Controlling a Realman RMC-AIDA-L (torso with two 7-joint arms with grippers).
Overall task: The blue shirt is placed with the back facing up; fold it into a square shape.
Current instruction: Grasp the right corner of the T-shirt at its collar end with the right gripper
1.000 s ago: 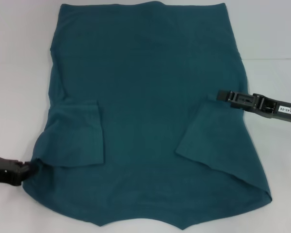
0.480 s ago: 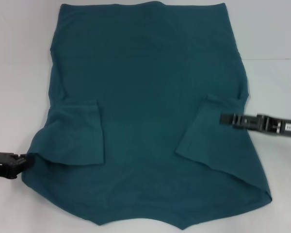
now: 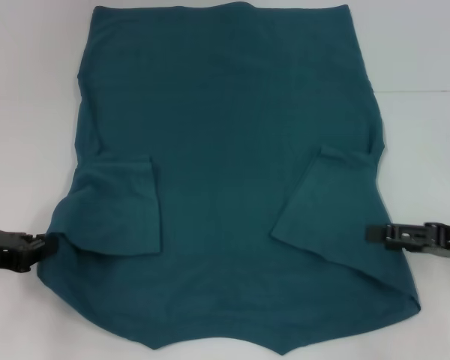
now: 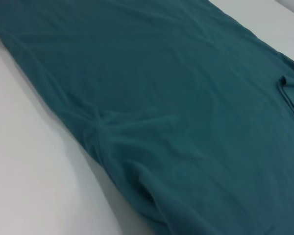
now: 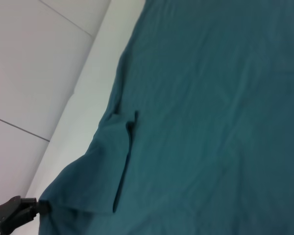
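The blue shirt (image 3: 225,150) lies flat on the white table, both short sleeves folded inward over the body. My left gripper (image 3: 42,243) is at the shirt's left edge beside the folded left sleeve (image 3: 116,206), low on the table, shut on the edge of the cloth. It also shows in the right wrist view (image 5: 36,206), at a corner of cloth drawn to a point. My right gripper (image 3: 369,234) is over the shirt's right edge, over the outer part of the folded right sleeve (image 3: 322,199). The left wrist view shows only the shirt (image 4: 186,122) and the table.
The white table (image 3: 30,112) shows on both sides of the shirt. The shirt's near edge lies just above the bottom of the head view. A pale wall (image 5: 34,63) stands behind the table in the right wrist view.
My right gripper has moved toward me along the shirt's right side, from the folded sleeve's top to partway down it. My left gripper has shifted slightly away from me at the left edge.
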